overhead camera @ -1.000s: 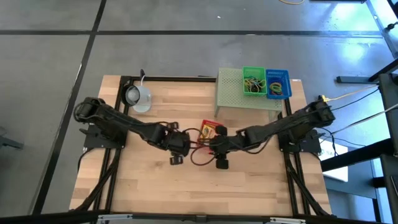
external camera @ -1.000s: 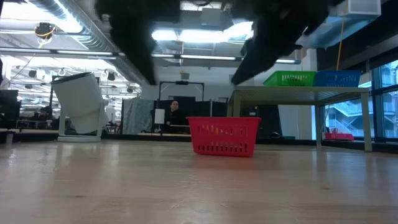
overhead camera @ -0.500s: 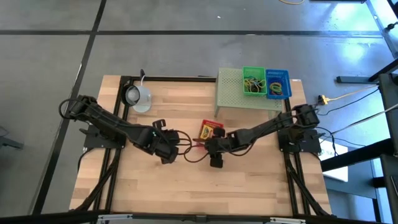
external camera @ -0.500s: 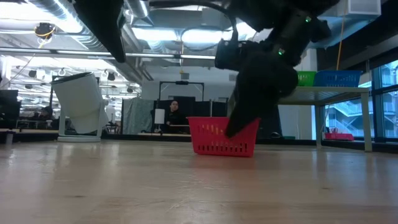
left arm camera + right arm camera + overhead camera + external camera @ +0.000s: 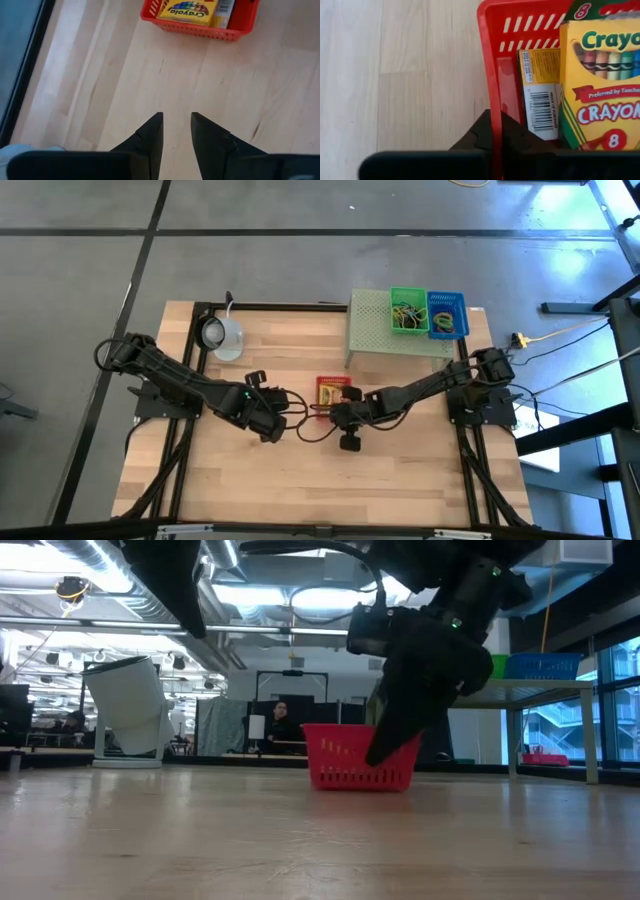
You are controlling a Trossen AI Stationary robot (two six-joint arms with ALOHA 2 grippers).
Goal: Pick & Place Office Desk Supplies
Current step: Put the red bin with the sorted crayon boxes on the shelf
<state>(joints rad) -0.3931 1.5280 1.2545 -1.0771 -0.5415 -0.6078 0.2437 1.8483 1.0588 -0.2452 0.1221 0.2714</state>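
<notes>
1. Crayon box, yellow printed card (image 5: pixel 600 85), lies in the red slotted plastic basket (image 5: pixel 492 75) mid-surface.
2. My right claw (image 5: pixel 495 131) pinches the basket's wall, probably to shift it.
3. My left claw (image 5: pixel 176 131) waits nearby, narrowly parted and empty.

"Crayola", "CRAYONS", "8" are read on the yellow crayon box (image 5: pixel 600 85) | barcode label (image 5: pixel 540 117) beside it | both inside the red basket (image 5: pixel 492 75)

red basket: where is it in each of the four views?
High: red basket at table centre, by the right hand.
Low: centre, behind the dark arm.
Left wrist: top edge, ahead of the fingers.
Right wrist: wall pinched between the fingers.
Shared landmark: yellow crayon box inside.
</notes>
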